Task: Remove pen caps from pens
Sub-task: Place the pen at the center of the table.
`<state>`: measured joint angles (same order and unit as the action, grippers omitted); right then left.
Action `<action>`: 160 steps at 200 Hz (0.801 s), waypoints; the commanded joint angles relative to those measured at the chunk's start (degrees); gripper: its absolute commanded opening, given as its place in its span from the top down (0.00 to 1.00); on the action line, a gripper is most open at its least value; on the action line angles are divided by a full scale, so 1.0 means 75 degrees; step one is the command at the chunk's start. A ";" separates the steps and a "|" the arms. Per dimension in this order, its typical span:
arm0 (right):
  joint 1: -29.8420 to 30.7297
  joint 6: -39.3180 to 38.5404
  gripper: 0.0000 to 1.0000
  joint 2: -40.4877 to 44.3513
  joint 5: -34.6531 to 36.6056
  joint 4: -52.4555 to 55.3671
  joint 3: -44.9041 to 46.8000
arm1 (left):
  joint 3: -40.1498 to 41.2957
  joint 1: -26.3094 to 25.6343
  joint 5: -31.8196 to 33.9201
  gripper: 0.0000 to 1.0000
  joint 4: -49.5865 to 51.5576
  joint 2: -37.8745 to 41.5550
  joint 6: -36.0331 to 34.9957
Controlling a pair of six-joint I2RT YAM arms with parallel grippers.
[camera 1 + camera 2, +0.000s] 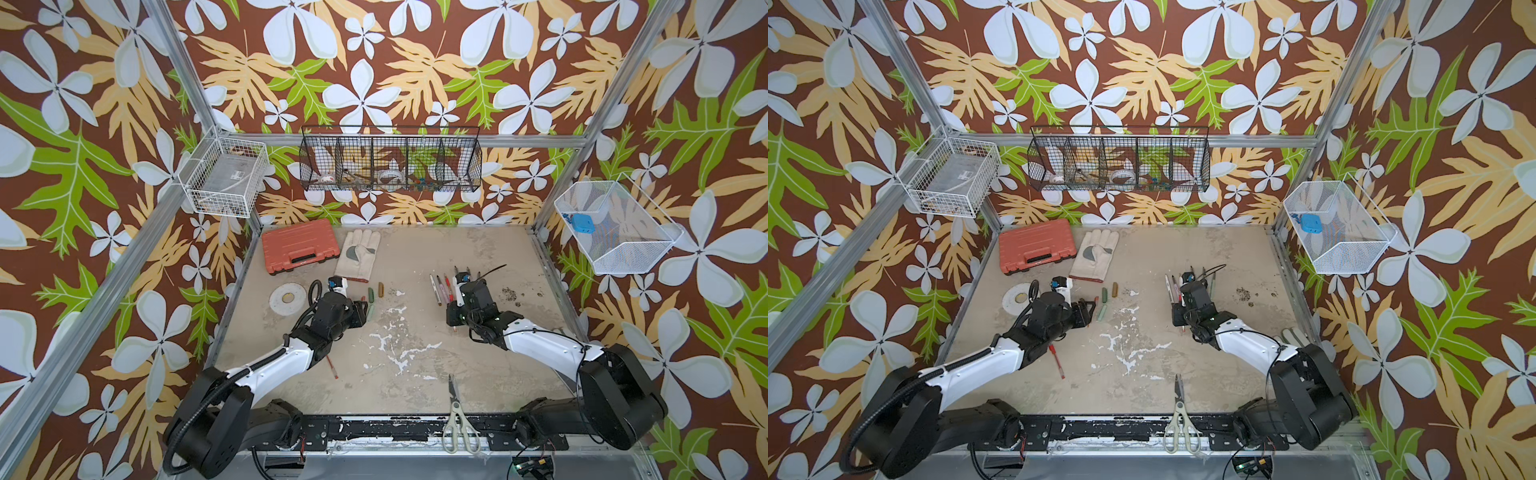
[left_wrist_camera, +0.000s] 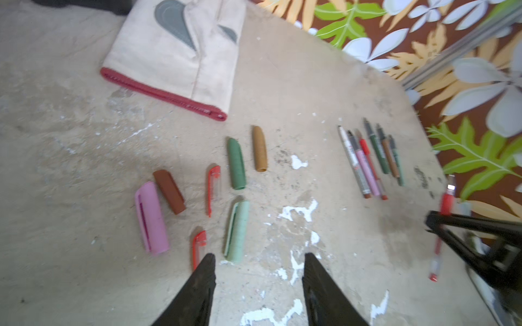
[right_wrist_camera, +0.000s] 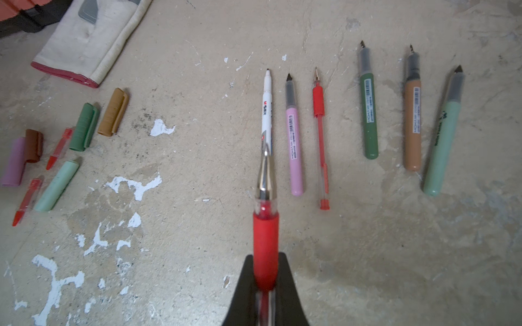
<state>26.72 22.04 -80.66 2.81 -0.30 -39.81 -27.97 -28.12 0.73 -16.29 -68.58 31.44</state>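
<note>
The red pen is pinched at its grip by the right tool, and its metal tip is uncovered. Six more uncapped pens lie in a row on the desk, right of the middle in both top views, close to this tool. A second red pen lies in the lower left part of the desk, partly under the left arm. Seven caps lie in a loose group left of the middle: pink, brown, two red, dark green, pale green, gold. The left tool hovers near the pale green one, its fingers spread and empty. A glove lies above the caps in the frame; scissors lie at the lower edge.
</note>
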 commanded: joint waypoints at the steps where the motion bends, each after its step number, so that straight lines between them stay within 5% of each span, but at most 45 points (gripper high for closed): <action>1: -0.0008 -0.0051 1.00 -0.0294 -0.0093 0.0188 -0.0163 | 0.0278 -0.0036 -0.0434 0.46 -0.1005 0.0399 -0.0206; 84: 0.0125 -0.0685 1.00 -0.1212 -0.1304 0.0005 -0.0547 | 0.0219 -0.0059 -0.1012 0.46 -0.1310 0.0018 -0.0190; 160: 0.0539 -0.0748 1.00 -0.2125 -0.0431 0.0483 -0.1186 | 0.0327 -0.0071 -0.0906 0.46 -0.1342 0.0272 -0.0197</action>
<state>30.63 16.45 -95.09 -3.44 1.93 -47.53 -25.82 -28.67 -6.31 -24.34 -67.11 30.76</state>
